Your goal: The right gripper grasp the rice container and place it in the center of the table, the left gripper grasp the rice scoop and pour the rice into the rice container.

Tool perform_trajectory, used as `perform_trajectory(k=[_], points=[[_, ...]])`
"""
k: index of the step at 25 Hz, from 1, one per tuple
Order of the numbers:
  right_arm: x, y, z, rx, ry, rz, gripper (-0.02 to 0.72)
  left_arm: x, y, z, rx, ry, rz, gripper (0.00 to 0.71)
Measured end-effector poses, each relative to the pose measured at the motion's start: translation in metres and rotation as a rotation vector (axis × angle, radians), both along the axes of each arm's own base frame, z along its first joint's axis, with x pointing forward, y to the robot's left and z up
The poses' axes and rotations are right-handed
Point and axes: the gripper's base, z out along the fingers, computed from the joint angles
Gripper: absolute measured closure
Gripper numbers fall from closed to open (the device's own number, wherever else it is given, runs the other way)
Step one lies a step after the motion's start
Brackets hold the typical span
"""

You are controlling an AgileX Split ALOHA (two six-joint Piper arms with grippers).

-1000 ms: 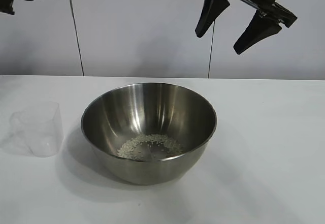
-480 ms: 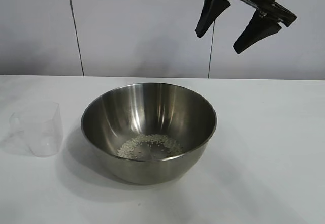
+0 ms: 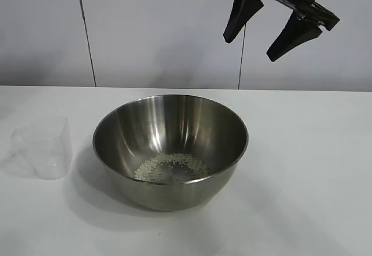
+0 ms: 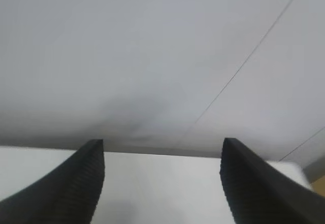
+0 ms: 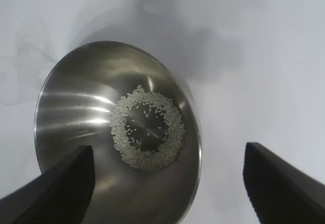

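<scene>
Rice container [image 3: 170, 148] stands mid-frame on the table [image 3: 308, 169]; rice [image 3: 171, 167] lies ringed on its floor; rice scoop [image 3: 45, 147] upright at left, apparently empty; right gripper [image 3: 256, 32] raised upper right, fingers apart, holding nothing; left gripper [image 4: 162, 183] likewise apart and empty; task judged essentially complete.

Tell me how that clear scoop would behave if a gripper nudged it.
The rice scoop looks thin, empty plastic, so probably light and apt to slide on the smooth table. Its tapered walls narrow toward the base, so a high push might tip it.

Bright even light, soft shadows, glare streaks inside the rice container [image 5: 76, 112].
</scene>
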Motion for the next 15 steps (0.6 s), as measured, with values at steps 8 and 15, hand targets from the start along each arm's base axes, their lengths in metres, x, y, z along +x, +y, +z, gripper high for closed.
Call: perform_trajectory(k=[8,15], points=[[-0.001,0.000,0.000,0.003,0.011,0.004,0.146,0.009,-0.016,-0.052,-0.206,0.272,-0.070,0.234],[-0.002,0.000,0.000,0.002,0.019,0.008,0.146,-0.001,-0.025,-0.076,0.036,0.331,-0.330,0.258]])
